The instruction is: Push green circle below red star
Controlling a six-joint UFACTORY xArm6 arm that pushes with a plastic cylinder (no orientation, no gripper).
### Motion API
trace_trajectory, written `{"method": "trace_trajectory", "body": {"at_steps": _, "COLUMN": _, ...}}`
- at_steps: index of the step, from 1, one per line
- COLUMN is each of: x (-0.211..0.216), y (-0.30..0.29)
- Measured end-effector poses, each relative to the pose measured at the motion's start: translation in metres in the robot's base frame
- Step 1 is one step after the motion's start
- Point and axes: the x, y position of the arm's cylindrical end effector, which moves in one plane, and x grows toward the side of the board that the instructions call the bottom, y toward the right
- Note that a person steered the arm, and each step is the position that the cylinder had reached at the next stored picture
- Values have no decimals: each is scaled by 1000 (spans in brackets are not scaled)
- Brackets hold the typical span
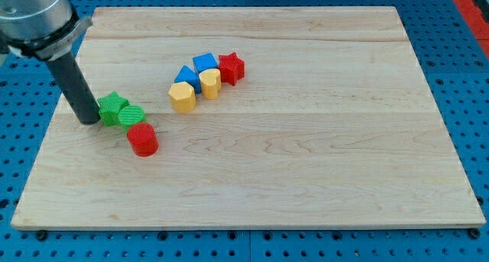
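Note:
The green circle (131,115) lies on the wooden board, touching a green star (113,106) on its left and a red cylinder (143,139) just below it. The red star (231,66) sits up and to the right, at the right end of a cluster of blocks. My tip (89,121) rests on the board just left of the green star, touching or nearly touching it, with the green circle beyond the star to the right.
The cluster by the red star holds a blue cube (204,63), a blue triangle (186,76), a yellow block (209,83) and a yellow hexagon (182,96). The board's left edge (47,132) is close to my tip.

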Motion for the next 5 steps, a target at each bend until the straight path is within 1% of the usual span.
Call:
{"method": "trace_trajectory", "body": {"at_steps": 1, "x": 17, "y": 6}}
{"method": "trace_trajectory", "body": {"at_steps": 2, "x": 17, "y": 44}}
{"method": "trace_trajectory", "body": {"at_steps": 3, "x": 17, "y": 71}}
{"method": "trace_trajectory", "body": {"at_steps": 5, "x": 14, "y": 101}}
